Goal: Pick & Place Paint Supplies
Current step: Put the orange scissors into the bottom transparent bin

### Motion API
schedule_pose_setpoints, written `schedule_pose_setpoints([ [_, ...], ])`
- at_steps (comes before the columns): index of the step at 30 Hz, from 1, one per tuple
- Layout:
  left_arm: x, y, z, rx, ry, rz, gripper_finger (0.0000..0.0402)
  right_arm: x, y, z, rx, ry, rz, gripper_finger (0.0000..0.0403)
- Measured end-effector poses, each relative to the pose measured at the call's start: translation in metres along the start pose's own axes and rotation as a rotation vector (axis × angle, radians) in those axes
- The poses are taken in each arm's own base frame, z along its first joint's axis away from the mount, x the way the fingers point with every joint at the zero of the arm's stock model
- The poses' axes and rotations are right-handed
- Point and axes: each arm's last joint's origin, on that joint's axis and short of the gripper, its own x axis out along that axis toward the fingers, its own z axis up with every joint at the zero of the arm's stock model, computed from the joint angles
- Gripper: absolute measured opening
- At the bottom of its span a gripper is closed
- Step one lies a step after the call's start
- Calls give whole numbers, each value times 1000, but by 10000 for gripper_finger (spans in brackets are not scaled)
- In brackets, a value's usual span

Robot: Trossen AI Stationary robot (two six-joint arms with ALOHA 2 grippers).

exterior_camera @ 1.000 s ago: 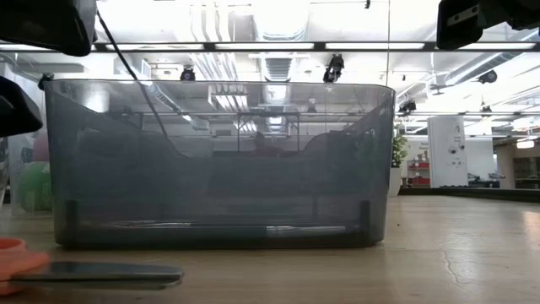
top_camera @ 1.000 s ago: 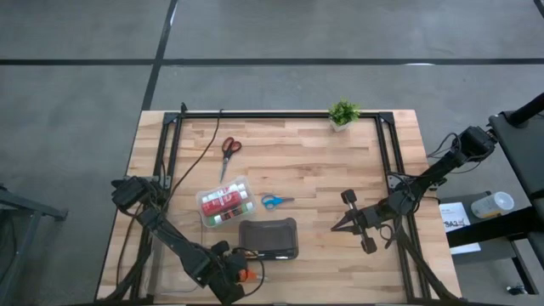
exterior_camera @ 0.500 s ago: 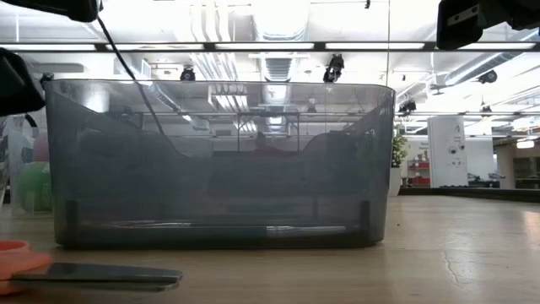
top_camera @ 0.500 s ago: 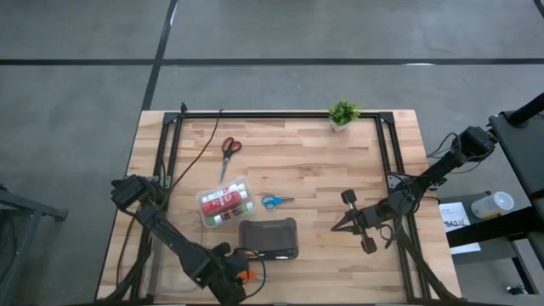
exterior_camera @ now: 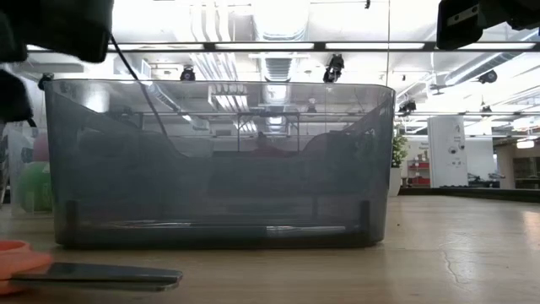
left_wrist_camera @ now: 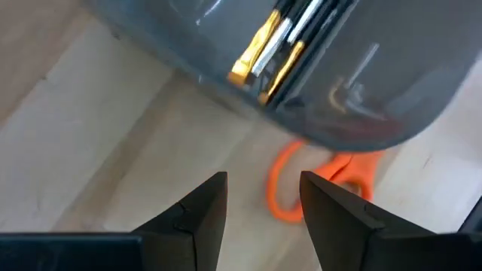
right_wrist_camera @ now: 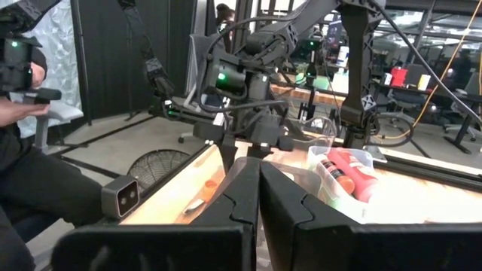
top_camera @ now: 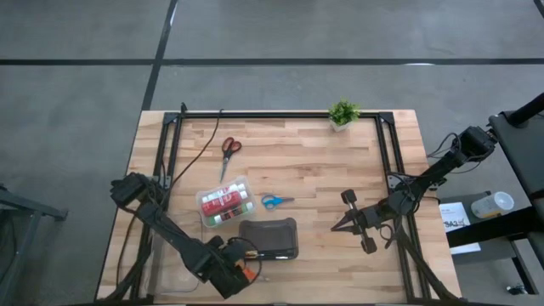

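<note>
Orange scissors (left_wrist_camera: 316, 181) lie flat on the worktop (top_camera: 314, 170) at its near edge, just beside the dark case (top_camera: 269, 239); brushes (left_wrist_camera: 275, 45) already sit inside the case, so the scissors likely go there too. Paint tubes (top_camera: 225, 204) are in a clear box (top_camera: 206, 219) mid-worktop. Red scissors (top_camera: 229, 147) and blue scissors (top_camera: 274, 201) lie loose.

Left pincer (left_wrist_camera: 260, 199): fingers apart, empty, above the orange handles, touching nothing. Right pincer (right_wrist_camera: 258, 188): fully closed, empty, parked toward the right edge.
</note>
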Motion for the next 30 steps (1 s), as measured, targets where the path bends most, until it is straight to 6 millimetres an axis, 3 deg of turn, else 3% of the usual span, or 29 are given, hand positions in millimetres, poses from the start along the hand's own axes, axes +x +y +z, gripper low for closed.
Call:
schedule_pose_setpoints([
  [15, 16, 13, -8, -25, 36, -33, 177, 0, 0, 0, 0, 0, 0, 8],
  [30, 12, 27, -1, 2, 208, 62, 177, 0, 0, 0, 0, 0, 1, 8],
])
